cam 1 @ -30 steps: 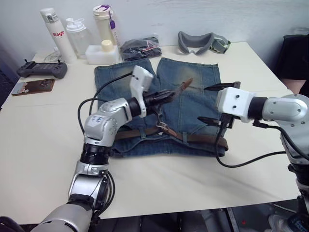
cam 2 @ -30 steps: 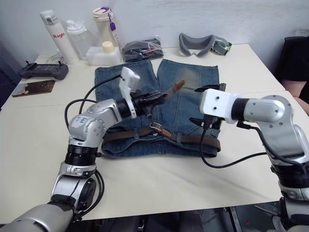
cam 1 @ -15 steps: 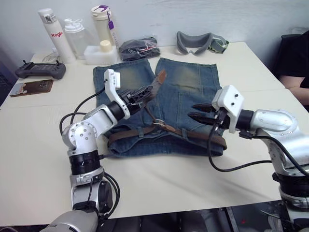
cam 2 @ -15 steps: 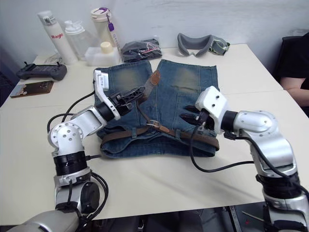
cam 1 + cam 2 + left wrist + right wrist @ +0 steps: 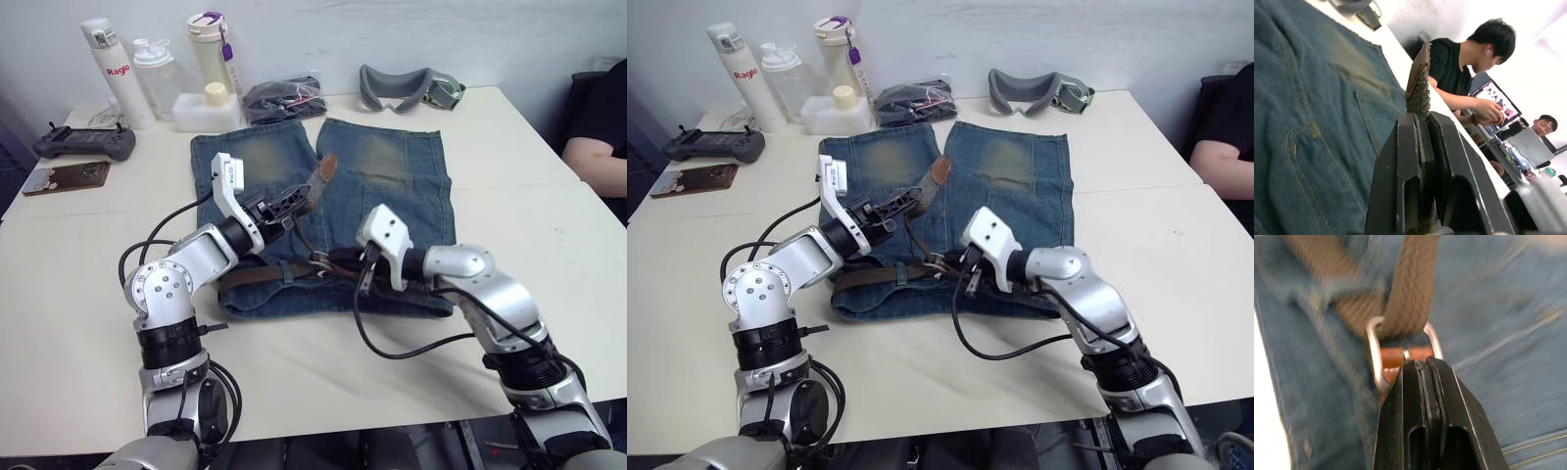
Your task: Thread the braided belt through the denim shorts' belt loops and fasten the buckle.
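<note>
On the shorts spread flat on the table, the left gripper clamps the belt near its leather tip, while the right gripper, fingers closed, seemingly pinches the buckle.

The right gripper rises from the bottom centre of the frame, its two black fingers pressed together with no gap, their tips touching the brown leather bar of the buckle at mid-frame. The silvery buckle frame curves around that bar, and the braided belt runs from the top centre down into it, with a second stretch crossing the upper left. The denim shorts spread behind it all.
</note>
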`<state>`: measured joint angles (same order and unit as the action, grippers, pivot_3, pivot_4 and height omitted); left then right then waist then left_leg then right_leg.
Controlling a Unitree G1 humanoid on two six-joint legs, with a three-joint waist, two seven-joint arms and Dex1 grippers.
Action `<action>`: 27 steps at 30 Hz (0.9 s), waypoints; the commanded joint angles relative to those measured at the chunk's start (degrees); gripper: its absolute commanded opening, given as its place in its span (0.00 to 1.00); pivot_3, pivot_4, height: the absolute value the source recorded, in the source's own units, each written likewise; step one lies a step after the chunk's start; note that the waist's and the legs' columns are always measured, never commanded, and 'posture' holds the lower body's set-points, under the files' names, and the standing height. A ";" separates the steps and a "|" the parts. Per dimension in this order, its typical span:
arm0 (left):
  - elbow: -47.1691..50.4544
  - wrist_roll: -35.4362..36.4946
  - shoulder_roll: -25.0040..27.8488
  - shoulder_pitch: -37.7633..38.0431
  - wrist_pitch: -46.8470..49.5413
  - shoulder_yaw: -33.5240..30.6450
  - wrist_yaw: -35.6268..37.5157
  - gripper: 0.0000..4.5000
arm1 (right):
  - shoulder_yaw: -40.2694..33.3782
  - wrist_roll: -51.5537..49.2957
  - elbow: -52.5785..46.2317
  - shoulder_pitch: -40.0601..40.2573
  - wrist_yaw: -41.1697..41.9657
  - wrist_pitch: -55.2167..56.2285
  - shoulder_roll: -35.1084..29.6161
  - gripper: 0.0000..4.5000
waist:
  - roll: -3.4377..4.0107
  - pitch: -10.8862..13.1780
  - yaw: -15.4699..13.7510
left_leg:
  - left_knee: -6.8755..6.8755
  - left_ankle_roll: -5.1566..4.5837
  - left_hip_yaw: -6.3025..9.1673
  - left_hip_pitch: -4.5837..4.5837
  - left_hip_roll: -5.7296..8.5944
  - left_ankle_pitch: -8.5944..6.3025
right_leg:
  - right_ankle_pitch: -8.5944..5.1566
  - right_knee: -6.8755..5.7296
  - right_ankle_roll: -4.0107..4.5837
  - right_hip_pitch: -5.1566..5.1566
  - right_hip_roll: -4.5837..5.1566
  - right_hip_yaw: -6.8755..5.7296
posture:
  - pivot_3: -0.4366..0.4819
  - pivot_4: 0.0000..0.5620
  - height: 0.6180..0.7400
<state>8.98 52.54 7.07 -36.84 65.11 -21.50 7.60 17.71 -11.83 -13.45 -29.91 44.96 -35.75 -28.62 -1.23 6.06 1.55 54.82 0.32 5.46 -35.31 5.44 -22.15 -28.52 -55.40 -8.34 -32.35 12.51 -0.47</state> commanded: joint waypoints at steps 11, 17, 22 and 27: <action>2.08 2.10 4.58 1.14 -0.52 2.30 2.39 0.00 | -16.02 -11.64 -7.23 1.49 -3.81 -10.24 1.58 0.01 | -0.09 -0.26 -0.29 | 0.04 0.04 0.03 -0.12 0.01 -0.03 | -0.01 -0.01 0.01 -0.08 -0.01 0.01 | 0.48 0.27 0.07; 1.59 2.00 4.58 1.45 -1.12 3.06 2.88 0.00 | -22.63 -14.81 -7.92 1.87 -6.21 -14.96 -1.21 0.01 | -0.08 -0.26 -0.29 | 0.03 0.02 0.03 -0.13 0.01 -0.04 | -0.01 -0.02 0.02 -0.10 0.00 0.00 | 0.48 0.27 0.07; 2.47 2.17 5.32 2.09 -0.52 4.34 3.78 0.00 | -18.70 -11.24 -9.44 3.75 -5.09 -9.15 -4.71 0.01 | 0.10 -0.29 1.16 | 0.28 -1.78 -0.97 -0.96 -0.33 0.43 | -0.35 0.94 -0.91 1.41 1.77 -2.24 | 0.48 0.27 0.07; 3.70 2.52 7.12 3.10 -0.22 5.02 4.80 0.00 | -17.91 -13.43 -9.41 3.28 -4.54 -11.36 -4.06 0.01 | 1.30 0.11 -0.33 | 0.18 -1.87 -2.65 -0.80 -1.10 0.51 | 0.48 -0.10 1.90 1.30 1.35 -3.22 | 0.48 0.27 0.07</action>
<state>10.06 53.69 13.54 -33.56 65.05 -16.50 11.21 0.27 -24.38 -20.29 -25.97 39.59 -47.66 -31.69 0.07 6.17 1.22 55.01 -1.57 2.85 -36.14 4.46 -21.63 -28.05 -55.49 -6.46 -31.15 13.53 -2.77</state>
